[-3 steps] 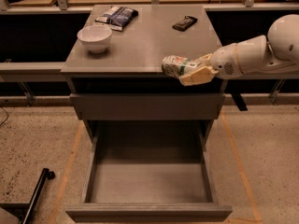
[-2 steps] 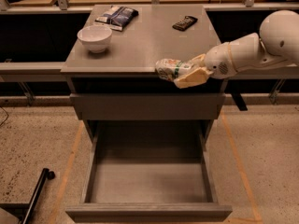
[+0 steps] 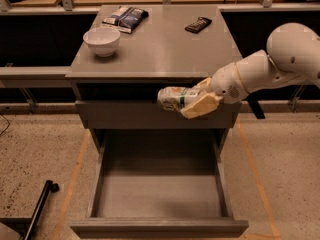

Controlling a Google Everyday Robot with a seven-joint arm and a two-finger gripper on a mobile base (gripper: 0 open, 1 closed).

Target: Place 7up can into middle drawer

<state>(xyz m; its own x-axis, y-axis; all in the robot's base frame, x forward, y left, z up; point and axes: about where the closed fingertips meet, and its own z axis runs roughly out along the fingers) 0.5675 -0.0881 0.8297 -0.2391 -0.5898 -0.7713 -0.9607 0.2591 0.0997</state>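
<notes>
My gripper (image 3: 192, 100) reaches in from the right on a white arm and is shut on the 7up can (image 3: 173, 97), a whitish-silver can with green marks, held on its side. The can hangs in the air in front of the closed top drawer front, above the back part of the open middle drawer (image 3: 157, 196). That drawer is pulled far out, a grey tray with a bare floor and low walls.
On the cabinet top (image 3: 160, 49) stand a white bowl (image 3: 101, 40) at the left, a dark snack bag (image 3: 125, 18) at the back and a small black object (image 3: 198, 24) at the back right. A black pole (image 3: 37, 209) lies on the floor at the lower left.
My gripper has carried the can to the left and down, from the cabinet's top edge to in front of the top drawer, over the open drawer.
</notes>
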